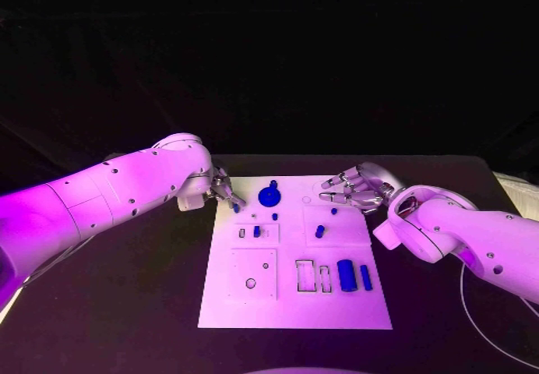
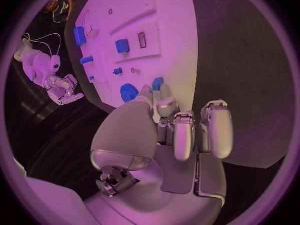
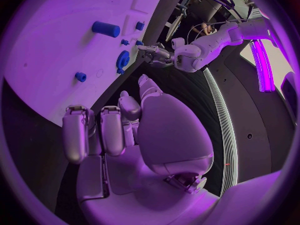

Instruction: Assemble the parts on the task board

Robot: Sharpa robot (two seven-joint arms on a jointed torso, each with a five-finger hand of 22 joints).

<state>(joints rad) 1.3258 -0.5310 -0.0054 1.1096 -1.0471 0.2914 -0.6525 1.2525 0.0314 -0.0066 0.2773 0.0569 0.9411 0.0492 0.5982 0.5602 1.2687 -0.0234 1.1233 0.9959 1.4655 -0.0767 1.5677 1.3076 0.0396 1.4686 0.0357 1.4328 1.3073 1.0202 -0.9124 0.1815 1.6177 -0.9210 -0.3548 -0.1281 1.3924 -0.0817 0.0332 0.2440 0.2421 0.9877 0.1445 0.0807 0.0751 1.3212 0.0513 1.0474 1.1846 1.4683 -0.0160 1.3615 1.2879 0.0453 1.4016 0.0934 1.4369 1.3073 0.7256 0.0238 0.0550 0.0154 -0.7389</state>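
I saw a black tabletop w/ dark room behind, nothing of the bkgd readable from the head view. Task board lay flat in the middle, long side running away from me.

Left arm came in over the tabletop to the board's far-left corner. Left hand sat at that corner, fingers curled down; a small blue part showed right at its fingertips, at the board's edge. I couldn't tell if it was pinched or just touched. Right hand hovered over the board's far-right corner, fingers bent and spread apart, nothing in them as far as I could see.

Parts on the board, biggest first: blue gear near the far edge, betw. the two hands, closer to the left one. Two blue cylinders lay side by side on the near-right part, just right of two open rectangular slots. A short peg stood mid-right, another small piece sat in the mid-left recess, and a tiny one lay just near-side of the gear. Right wrist view showed the gear betw. both hands, apart from right-hand fingers.
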